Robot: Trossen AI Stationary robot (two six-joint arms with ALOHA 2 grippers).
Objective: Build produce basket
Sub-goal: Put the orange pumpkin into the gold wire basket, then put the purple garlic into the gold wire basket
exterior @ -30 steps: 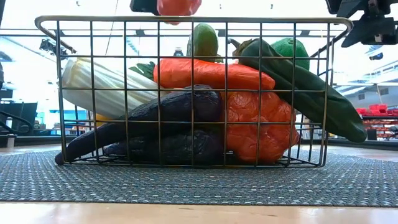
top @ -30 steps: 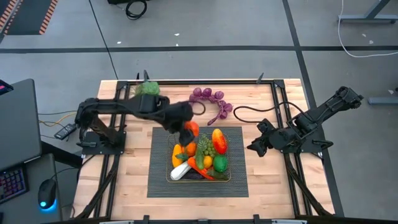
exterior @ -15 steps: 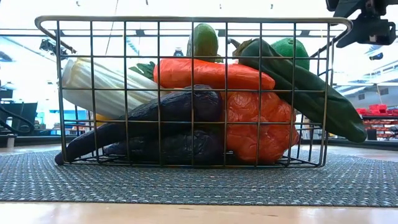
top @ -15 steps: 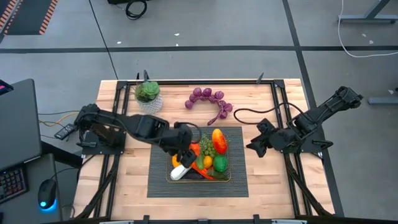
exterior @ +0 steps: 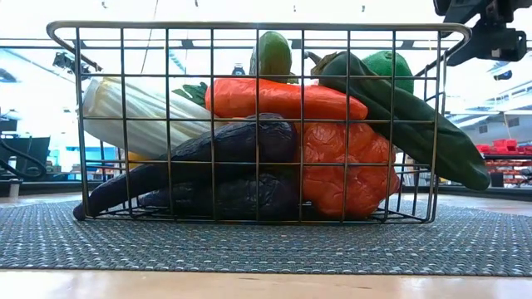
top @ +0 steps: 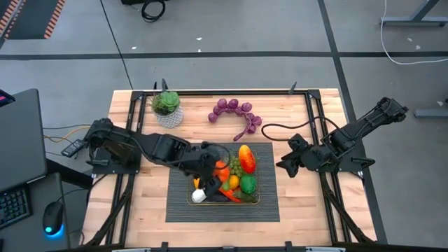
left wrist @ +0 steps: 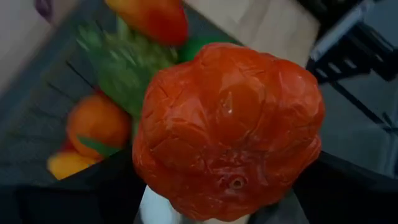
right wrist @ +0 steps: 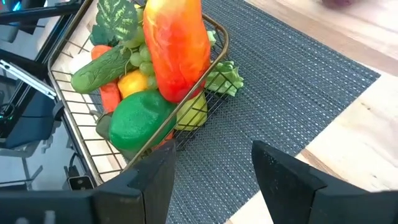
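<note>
Pot plant stands at the far left corner of the table; nearer, the left gripper hangs over the left half of the basket, its jaws spread wide around an orange-red pepper that fills the left wrist view. The pepper looks light, hollow and waxy, likely to slip, so taking it across its broad ribbed body seems safest. The basket sits mid-table on the dark mat, heaped: one leek, one carrot, one cucumber, at least one eggplant; further back the count is unclear. One string of purple onions lies on the wood beyond the mat. To the right, the right gripper waits beside the mat, jaws parted and empty
</note>
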